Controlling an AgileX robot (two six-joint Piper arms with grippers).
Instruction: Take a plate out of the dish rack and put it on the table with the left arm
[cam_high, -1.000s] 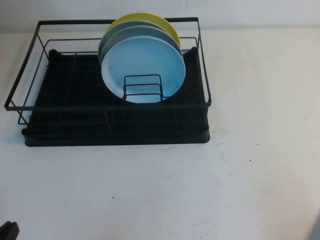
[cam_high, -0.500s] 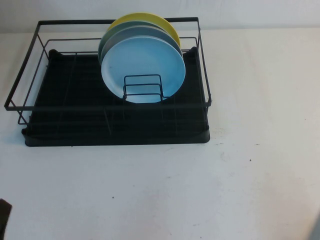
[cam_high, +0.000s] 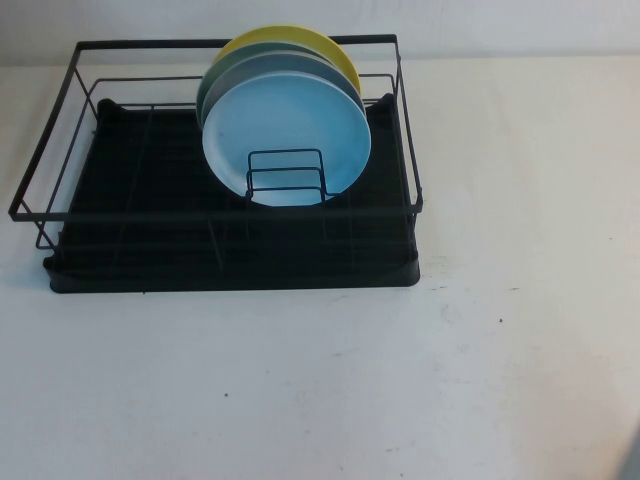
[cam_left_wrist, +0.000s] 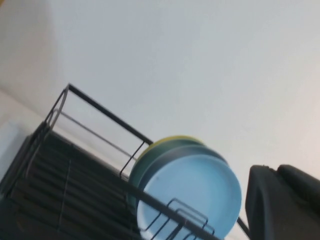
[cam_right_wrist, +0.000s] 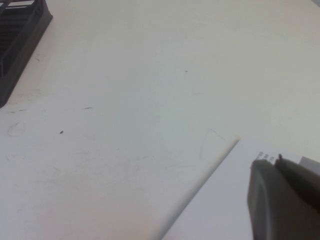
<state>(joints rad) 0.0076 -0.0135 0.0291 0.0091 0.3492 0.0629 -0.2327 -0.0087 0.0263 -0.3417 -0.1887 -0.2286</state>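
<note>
- In the dish rack (cam_high: 215, 215), toward its right end, four plates stand on edge, one behind another. The light blue plate (cam_high: 287, 137) is the front one, nearest the robot. A grey-blue plate (cam_high: 225, 80) stands behind it, then a green one, and a yellow plate (cam_high: 300, 38) at the back.
- A small wire holder (cam_high: 285, 175) crosses the lower front of the blue plate, so the plate sits partly behind it.
- The table (cam_high: 330, 380) in front of the rack is bare and off-white, with a few faint specks.
- To do this step well, the left arm should likely come over the rack's tall front rail, grip the blue plate at its upper rim, and lift straight up before pulling back, so the plate clears the wire holder and does not drag its neighbours.
- The left gripper (cam_left_wrist: 282, 202) is outside the high view. Its wrist camera looks up at the rack and plates from low and well apart; only a dark corner of the gripper shows, but its jaws are closed.
- The right gripper (cam_right_wrist: 285, 197) hangs over open table, away from the rack's corner. Again only a dark edge shows, but its jaws are closed too.
</note>
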